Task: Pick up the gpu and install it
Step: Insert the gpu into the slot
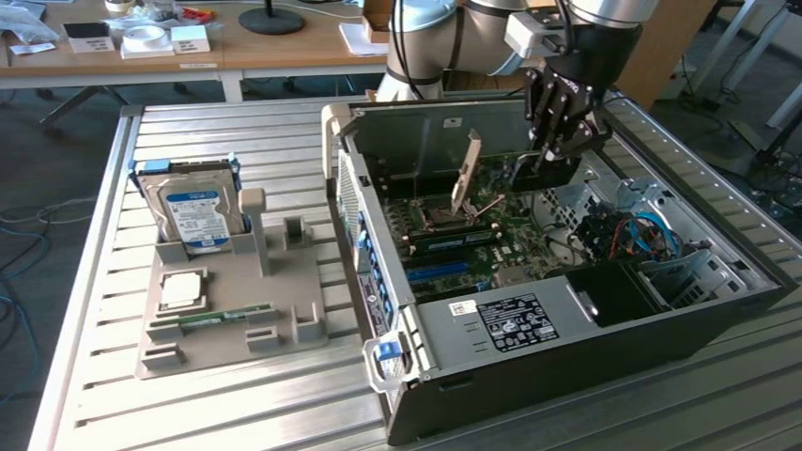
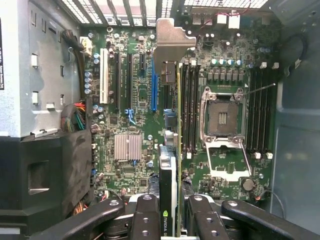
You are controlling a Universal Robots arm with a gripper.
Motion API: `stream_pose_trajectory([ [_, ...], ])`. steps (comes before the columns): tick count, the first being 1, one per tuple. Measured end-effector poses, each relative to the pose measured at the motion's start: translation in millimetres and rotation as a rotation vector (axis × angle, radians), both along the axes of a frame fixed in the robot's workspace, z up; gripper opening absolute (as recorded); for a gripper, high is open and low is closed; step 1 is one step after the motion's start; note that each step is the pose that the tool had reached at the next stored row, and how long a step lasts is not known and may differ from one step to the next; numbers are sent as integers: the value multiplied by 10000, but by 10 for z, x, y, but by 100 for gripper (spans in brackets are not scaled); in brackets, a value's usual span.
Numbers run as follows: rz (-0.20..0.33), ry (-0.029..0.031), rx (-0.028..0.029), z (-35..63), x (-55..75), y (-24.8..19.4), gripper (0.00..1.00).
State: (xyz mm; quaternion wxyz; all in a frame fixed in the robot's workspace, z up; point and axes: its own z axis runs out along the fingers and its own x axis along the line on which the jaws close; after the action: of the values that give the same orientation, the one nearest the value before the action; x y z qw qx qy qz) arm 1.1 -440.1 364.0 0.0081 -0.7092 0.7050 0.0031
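Note:
My gripper [image 1: 558, 150] reaches down into the open computer case [image 1: 527, 319] and is shut on the gpu [image 1: 471, 169], whose pale metal end bracket stands upright above the motherboard. The wrist view has the gpu [image 2: 170, 170] edge-on between my two fingers [image 2: 145, 215], its bracket at the far end by the case's rear slots. The card hangs over the green motherboard [image 2: 135, 100], between the blue expansion slot [image 2: 154, 90] and the memory slots. Whether its edge touches a slot I cannot tell.
An empty processor socket [image 2: 222, 117] lies beside the card. Cables [image 1: 626, 235] and a black drive cage [image 1: 626, 291] fill the case's near end. On the exterior view's left, a grey holder [image 1: 225, 310] carries a hard drive [image 1: 194, 211], a processor chip [image 1: 182, 289] and a memory stick [image 1: 213, 318].

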Motion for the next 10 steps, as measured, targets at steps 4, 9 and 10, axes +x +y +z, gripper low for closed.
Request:
stream_pose_trajectory([
  [4,1,1,-2,-14,-1,0,27],
  [9,1,0,0,-15,-1,0,27],
  [10,0,0,0,-15,-1,0,27],
])
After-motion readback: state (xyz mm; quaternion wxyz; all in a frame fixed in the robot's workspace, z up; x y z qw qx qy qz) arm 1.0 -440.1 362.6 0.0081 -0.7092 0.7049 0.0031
